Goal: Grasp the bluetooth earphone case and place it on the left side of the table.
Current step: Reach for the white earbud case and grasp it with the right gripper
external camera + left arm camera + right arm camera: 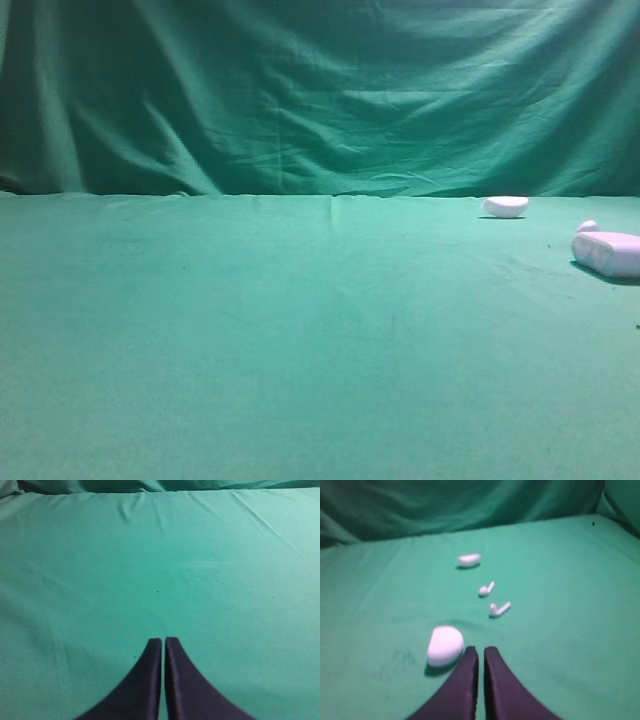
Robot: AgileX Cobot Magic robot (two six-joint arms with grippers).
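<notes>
white bluetooth earphone case [445,646], just left of closed right pincer [481,652]

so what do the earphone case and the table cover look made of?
Bluetooth earphone case: looks like smooth hard plastic, pale white-lilac, with rounded edges and an even surface, though the view is blurred. Table cover: green woven cloth, matte, with soft creases and folds matching the draped backdrop.
</notes>
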